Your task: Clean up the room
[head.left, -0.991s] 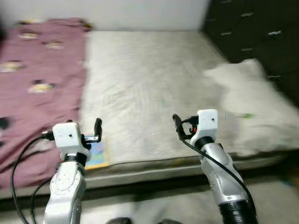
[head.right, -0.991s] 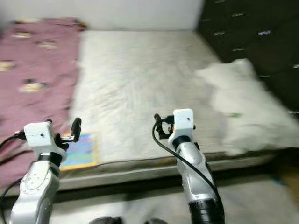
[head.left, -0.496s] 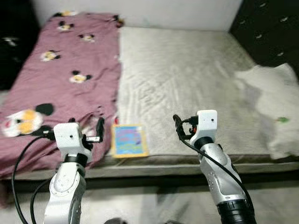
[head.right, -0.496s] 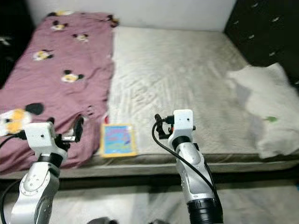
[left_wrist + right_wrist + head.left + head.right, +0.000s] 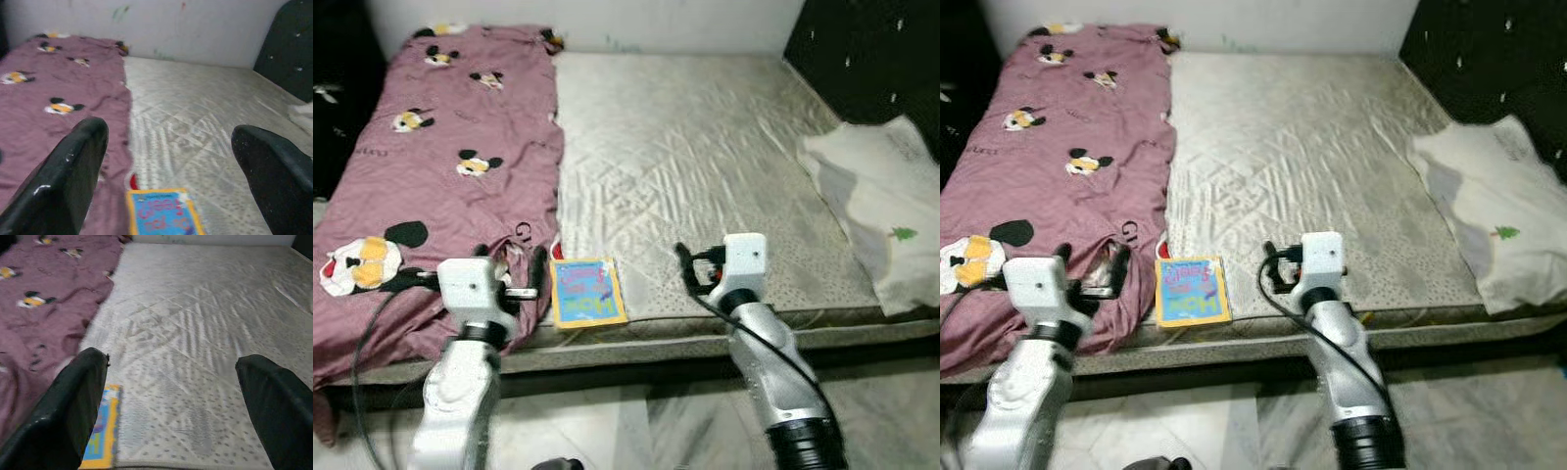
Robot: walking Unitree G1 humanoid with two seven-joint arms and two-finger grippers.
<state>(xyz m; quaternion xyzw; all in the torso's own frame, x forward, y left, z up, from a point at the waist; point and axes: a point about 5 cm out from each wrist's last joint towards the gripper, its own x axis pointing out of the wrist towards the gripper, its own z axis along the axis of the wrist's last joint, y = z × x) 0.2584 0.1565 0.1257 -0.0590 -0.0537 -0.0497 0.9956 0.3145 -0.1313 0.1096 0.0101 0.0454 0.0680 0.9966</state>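
Observation:
A pale quilted mattress (image 5: 705, 147) lies before me. A maroon blanket (image 5: 440, 166) with cartoon mouse prints covers its left side. A thin children's book (image 5: 587, 291) with a yellow border lies flat at the mattress's front edge, just right of the blanket's hem. My left gripper (image 5: 527, 281) hovers above the front edge, just left of the book, open and holding nothing. My right gripper (image 5: 690, 269) is held at the same height, to the right of the book, also open with nothing between its fingers. Both wrist views look across the bed, with the book (image 5: 164, 215) low between the fingers.
A white pillow (image 5: 886, 206) with a small green tree print sits on the bed's right edge. A dark headboard (image 5: 871, 49) stands at the right and a pale wall runs behind the bed. Light tiled floor (image 5: 636, 431) lies below the bed's front edge.
The view has swung left and sharpened, bringing the whole blanket and the book into view. Both arms keep the same raised pose with open fingers.

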